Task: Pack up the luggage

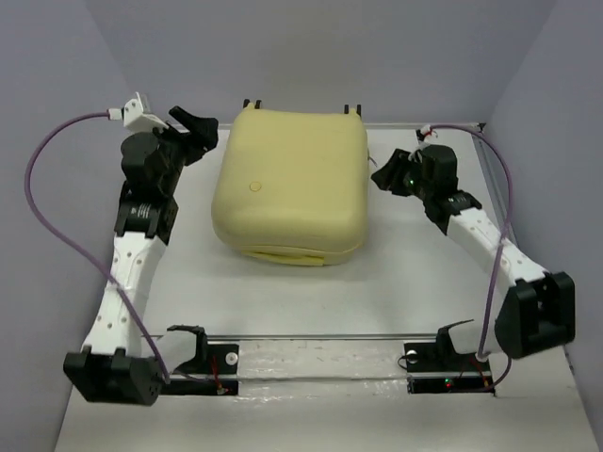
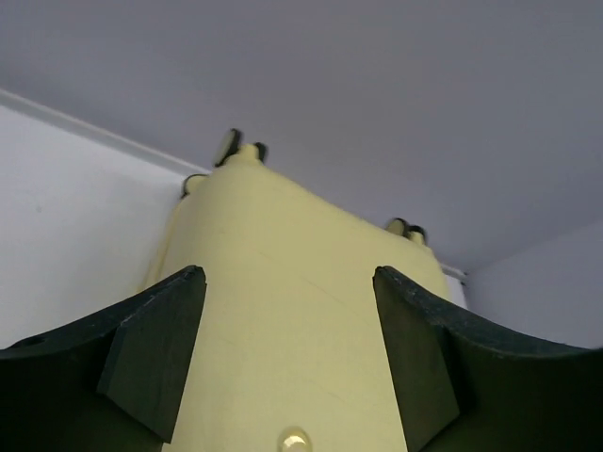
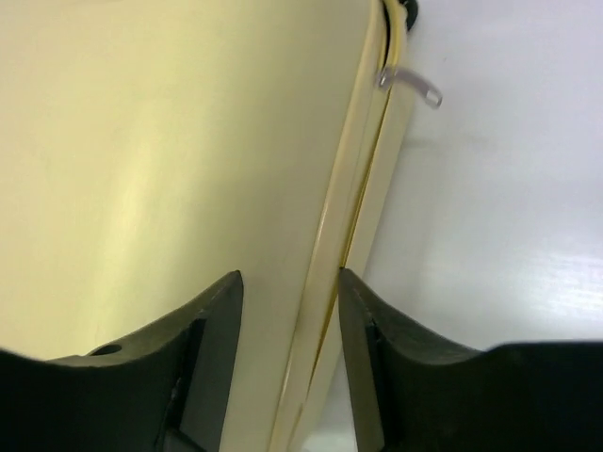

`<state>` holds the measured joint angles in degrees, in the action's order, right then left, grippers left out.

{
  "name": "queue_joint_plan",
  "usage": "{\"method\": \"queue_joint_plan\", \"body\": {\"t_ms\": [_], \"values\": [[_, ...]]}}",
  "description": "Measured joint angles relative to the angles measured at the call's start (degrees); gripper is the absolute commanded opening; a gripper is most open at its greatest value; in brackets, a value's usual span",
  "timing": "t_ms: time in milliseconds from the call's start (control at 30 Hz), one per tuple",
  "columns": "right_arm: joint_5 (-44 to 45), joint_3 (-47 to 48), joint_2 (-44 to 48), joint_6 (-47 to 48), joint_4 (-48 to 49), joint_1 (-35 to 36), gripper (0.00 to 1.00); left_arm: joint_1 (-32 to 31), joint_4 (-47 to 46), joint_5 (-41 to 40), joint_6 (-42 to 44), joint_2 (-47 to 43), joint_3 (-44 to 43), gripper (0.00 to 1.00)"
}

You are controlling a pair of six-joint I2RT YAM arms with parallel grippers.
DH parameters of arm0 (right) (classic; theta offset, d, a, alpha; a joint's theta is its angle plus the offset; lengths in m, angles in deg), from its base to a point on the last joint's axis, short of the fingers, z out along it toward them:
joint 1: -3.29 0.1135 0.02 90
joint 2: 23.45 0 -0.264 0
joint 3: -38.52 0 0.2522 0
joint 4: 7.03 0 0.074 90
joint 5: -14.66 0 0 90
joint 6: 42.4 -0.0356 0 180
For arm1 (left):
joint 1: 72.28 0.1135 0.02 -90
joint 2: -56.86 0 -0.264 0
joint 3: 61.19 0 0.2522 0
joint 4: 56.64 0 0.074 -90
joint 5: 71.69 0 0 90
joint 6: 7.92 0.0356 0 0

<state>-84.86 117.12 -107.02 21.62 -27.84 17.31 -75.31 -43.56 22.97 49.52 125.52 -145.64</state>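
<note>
The luggage (image 1: 292,179) is lying flat in the middle of the white table (image 1: 283,301), between the two arms. Its lid is sitting closed, so what is inside is not showing. It is a big, pale yellow box with a smooth hard shell and round corners. A small round bump (image 1: 254,186) is sitting on top of the lid. Little black wheels (image 1: 254,102) are sticking out at the far end. A thin seam (image 3: 349,207) is running around the side where the two halves meet, and a small see-through tab (image 3: 410,85) is hanging from it.

The left gripper (image 1: 203,127) is hovering by the far left corner of the case, with its black fingers (image 2: 151,358) spread wide and holding nothing. The right gripper (image 1: 382,177) is waiting just beside the right side, its fingers (image 3: 212,348) partly apart, with the seam showing in the gap.
</note>
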Motion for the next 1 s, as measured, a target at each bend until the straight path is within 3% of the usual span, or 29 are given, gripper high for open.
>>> {"method": "queue_joint_plan", "body": {"t_ms": [33,67,100,133,167,300,433,533,667,767,933,1000], "values": [[-0.3,-4.3,4.3,0.0,1.7,0.4,0.37,-1.4,0.2,-0.3,0.6,-3.9,1.2,0.68],[-0.7,-8.9,9.0,0.0,2.9,0.8,0.25,-3.5,0.2,-0.5,1.0,-8.1,2.9,0.62],[-1.1,-13.2,13.4,0.1,3.4,1.1,0.21,-6.0,-0.4,-0.3,1.3,-12.3,5.3,0.58],[-1.8,-16.0,15.8,0.5,4.6,1.2,0.09,-9.6,-0.3,0.1,1.4,-16.4,8.2,0.48],[-3.0,-20.2,19.0,0.5,6.0,1.4,0.07,-14.5,-1.0,0.0,1.4,-20.8,12.0,0.43],[-9.2,-36.8,30.6,0.7,11.8,1.4,0.07,-29.9,-1.3,-2.1,-0.6,-30.4,24.2,0.26],[-13.3,-46.3,37.2,0.0,14.9,1.4,0.13,-45.5,2.4,-4.4,-4.3,-34.2,36.9,0.26],[-14.3,-47.1,36.0,-0.3,17.9,1.4,0.25,-53.9,2.3,-6.2,-7.2,-32.1,43.3,0.27],[-16.0,-48.3,33.0,-0.2,24.9,1.4,0.36,-57.2,0.4,-7.8,-8.9,-26.4,46.4,0.31],[-17.0,-49.9,30.0,-0.1,30.0,1.4,0.39,-57.1,-1.1,-11.8,-8.8,-23.1,46.7,0.32],[-19.5,-51.0,23.2,0.8,38.5,1.4,0.42,-52.2,-3.4,-15.3,-6.6,-17.5,44.1,0.32],[-20.6,-51.6,21.6,1.2,41.7,1.4,0.47,-50.3,-4.0,-15.9,-5.6,-16.1,43.0,0.32]]}}
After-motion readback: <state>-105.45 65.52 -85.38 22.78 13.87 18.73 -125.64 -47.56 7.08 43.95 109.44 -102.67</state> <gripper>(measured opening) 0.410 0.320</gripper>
